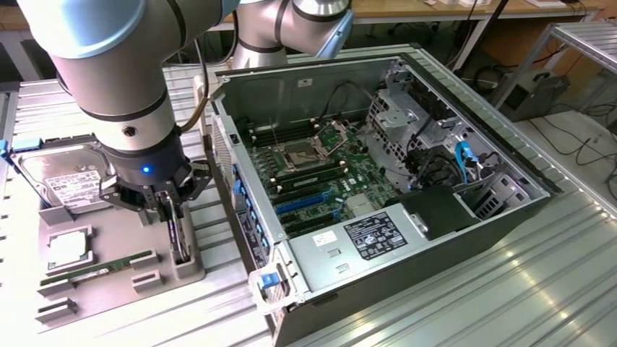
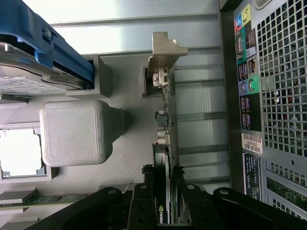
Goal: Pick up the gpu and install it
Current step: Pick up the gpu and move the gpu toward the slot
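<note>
Gripper (image 1: pixel 170 208) sits low over the grey parts holder (image 1: pixel 121 225) on the exterior view's left, beside the open computer case (image 1: pixel 501 210). Jaws are clenched on the gpu (image 1: pixel 178 237), one finger on each flat face. The gpu stands on edge, upright, its lower edge down in the holder's slot at the side nearest the case, so it is not lifted clear. In the wrist view the gripper (image 2: pixel 164 170) pinches the gpu (image 2: pixel 166 122) near one end; the black fingers (image 2: pixel 143 196) press against both sides of the thin card, and the card runs away from them to its silver bracket (image 2: pixel 163 52) at the far end. The bracket sits by a small grey post of the holder (image 2: pixel 127 158). The hard drive (image 1: pixel 63 182) with white label leans in its own cradle on the holder's far side from the case, well apart from the gpu; its blue carrier (image 2: pixel 53 45) shows in the wrist view. A square processor (image 1: pixel 69 248) lies flat in a recess near the hard drive, and a narrow green memory stick (image 1: pixel 101 266) lies in a slot just beside it. A raised grey block (image 2: pixel 74 132) stands between the processor recess and the gpu. The case lies on its side on the ribbed metal table (image 1: pixel 521 289), side panel off, motherboard (image 1: pixel 308 170) exposed, blue expansion slots (image 1: pixel 300 204) bare. The case rear panel (image 2: pixel 273 96) with ports and mesh runs alongside the gpu, near but apart.
</note>
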`<action>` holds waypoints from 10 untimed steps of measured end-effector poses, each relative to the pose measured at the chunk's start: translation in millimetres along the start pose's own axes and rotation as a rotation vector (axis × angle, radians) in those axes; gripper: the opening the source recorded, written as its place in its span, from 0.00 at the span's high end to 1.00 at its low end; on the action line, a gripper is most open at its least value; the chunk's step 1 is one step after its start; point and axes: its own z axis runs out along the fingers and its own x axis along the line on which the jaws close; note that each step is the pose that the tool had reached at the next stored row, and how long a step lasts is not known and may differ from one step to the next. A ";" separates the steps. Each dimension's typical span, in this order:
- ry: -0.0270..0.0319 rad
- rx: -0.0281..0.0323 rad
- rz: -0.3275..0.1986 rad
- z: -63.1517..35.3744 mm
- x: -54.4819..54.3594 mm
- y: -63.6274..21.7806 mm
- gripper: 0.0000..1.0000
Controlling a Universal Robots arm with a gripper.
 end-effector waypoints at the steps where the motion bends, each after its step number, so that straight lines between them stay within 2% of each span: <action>1: -0.0001 -0.0001 0.000 -0.1 0.0 0.0 0.74; 3: 0.0000 0.0000 0.000 -1.4 -0.1 0.1 0.74; 7: 0.0027 -0.0002 -0.006 -10.0 -0.5 0.5 0.74; 10: 0.0054 -0.0017 -0.019 -25.9 -1.4 1.3 0.74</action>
